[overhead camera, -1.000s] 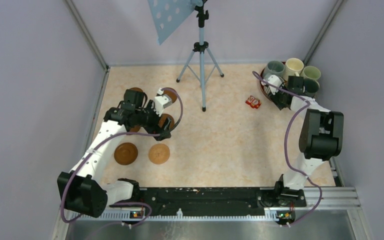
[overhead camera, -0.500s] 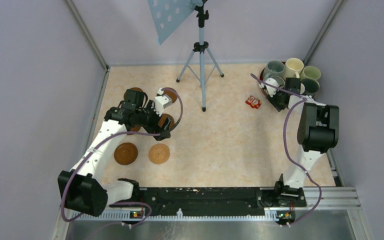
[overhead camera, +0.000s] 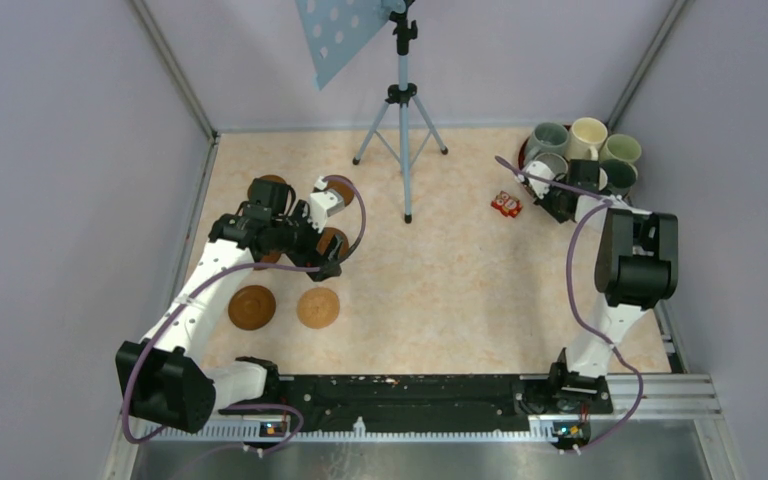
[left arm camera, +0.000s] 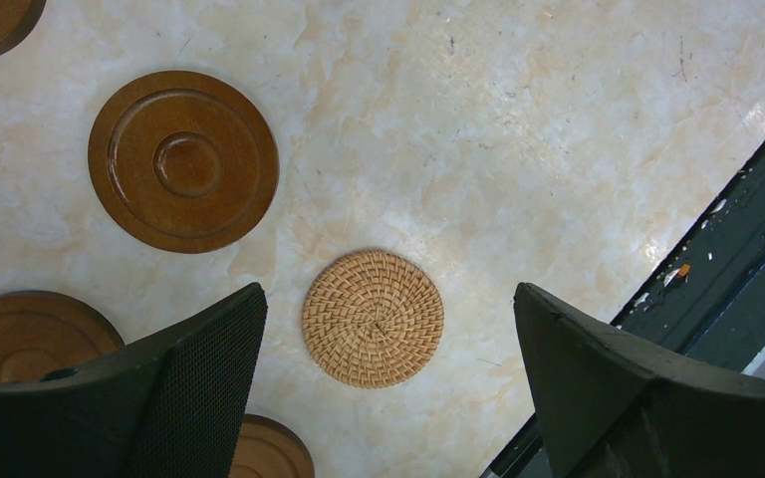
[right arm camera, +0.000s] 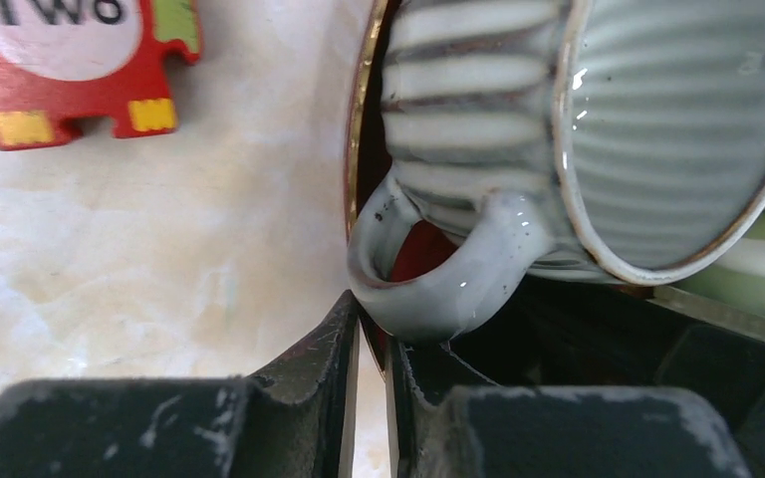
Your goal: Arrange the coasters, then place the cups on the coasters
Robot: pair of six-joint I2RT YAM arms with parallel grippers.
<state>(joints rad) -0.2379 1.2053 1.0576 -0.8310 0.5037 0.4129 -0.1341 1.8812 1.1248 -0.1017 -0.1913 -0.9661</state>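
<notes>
Coasters (left arm camera: 183,159): five under the left wrist, four wooden discs and one woven coaster (left arm camera: 374,317), flat on the table (left arm camera: 558,119) at its left side. The left gripper (left arm camera: 388,297) hangs above them, jaws spread wide.

Cups (overhead camera: 588,132): five countable, clustered on the red tray (right arm camera: 361,129), far right.

Right gripper (right arm camera: 374,324): jaws pressed together at the ribbed grey cup (right arm camera: 478,129)'s handle; actual pinch cannot be told.

Red puzzle piece (right arm camera: 70,70) reads "Two".

Bright even light, glare on mug (right arm camera: 608,139)
</notes>
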